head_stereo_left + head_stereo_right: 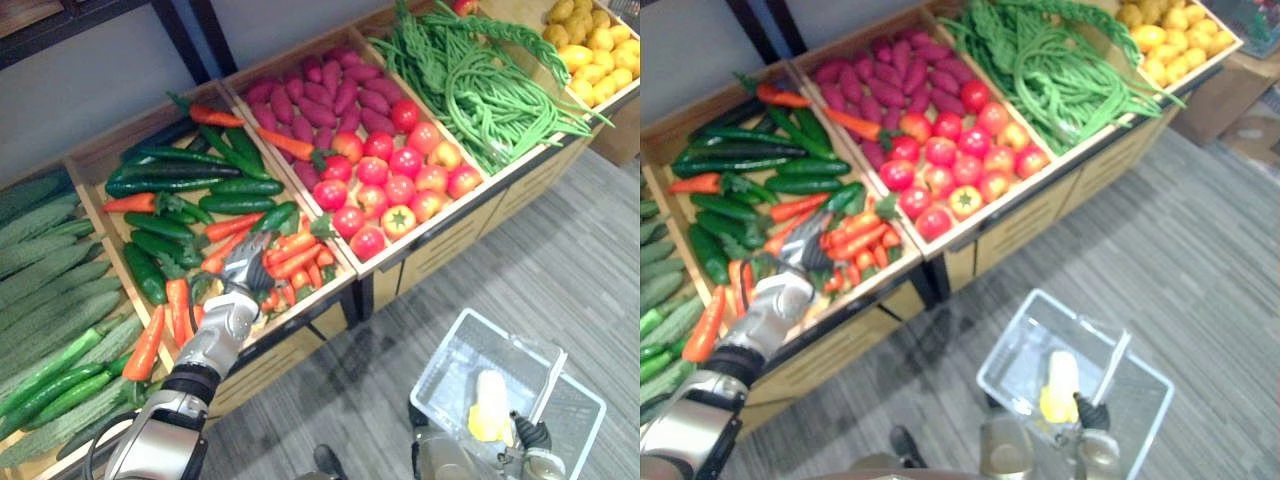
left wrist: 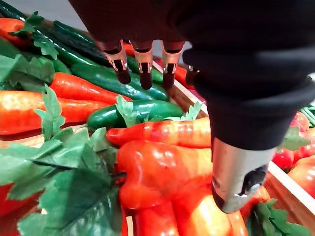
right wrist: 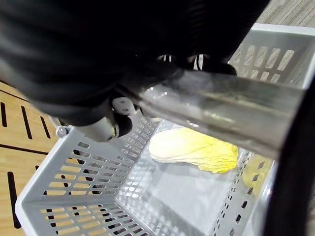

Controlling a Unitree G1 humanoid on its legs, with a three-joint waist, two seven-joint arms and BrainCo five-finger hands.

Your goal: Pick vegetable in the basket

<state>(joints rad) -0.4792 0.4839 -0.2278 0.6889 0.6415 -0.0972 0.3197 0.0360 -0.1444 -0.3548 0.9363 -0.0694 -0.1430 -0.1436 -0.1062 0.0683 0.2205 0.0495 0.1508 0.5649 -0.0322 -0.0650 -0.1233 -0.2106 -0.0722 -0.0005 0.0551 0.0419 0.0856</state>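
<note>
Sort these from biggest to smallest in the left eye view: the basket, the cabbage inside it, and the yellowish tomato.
Largest: basket
Next: cabbage
Smallest: yellowish tomato
Cabbage versus tomato is less sure: their camera distances may differ.

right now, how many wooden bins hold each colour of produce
mostly green, ridged gourds or long string beans: 2
dark green cucumbers with orange carrots: 1
purple tubers with red tomatoes: 1
yellow round produce: 1
total: 5 bins
</note>
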